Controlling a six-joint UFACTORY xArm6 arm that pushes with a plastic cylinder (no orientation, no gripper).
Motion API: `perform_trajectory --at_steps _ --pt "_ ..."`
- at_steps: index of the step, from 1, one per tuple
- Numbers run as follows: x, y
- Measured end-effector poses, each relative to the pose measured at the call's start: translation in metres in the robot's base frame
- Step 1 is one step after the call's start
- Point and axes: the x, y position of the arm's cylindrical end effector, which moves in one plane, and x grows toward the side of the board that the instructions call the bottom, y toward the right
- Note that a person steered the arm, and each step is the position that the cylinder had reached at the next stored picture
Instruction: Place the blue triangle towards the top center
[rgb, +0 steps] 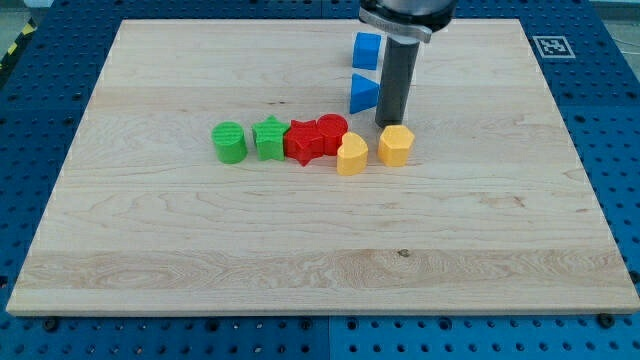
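Inspection taken from the view's bottom upward, with the yellow hexagonal block as reference. The wooden board lies on a blue perforated table. Just to the view's left of the reference block, slightly lower and apart from it by a narrow gap, sits the yellow heart-shaped block. Further to the view's left runs a touching row: a red round block, a red star-shaped block, a green star-shaped block, then a green cylinder standing just clear of the row's end. My tip sits directly above the reference block, close to its upper edge; contact between them cannot be confirmed. The arm carries no jaws, only the dark rod. The blue triangle lies just above and to the view's left of the reference block, immediately beside the rod. The blue cube sits above the triangle, near the board's top edge. A printed marker lies just outside the board's top right corner.
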Motion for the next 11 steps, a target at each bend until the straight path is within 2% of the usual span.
perform_trajectory --at_steps 2,4,6,7,8,10,11 --pt "-0.017 -0.017" --pt "-0.006 -0.019" --pt "-0.037 -0.024" --pt "-0.033 -0.024" --pt "-0.009 -0.034" --pt "-0.048 -0.034" --pt "-0.051 -0.038"
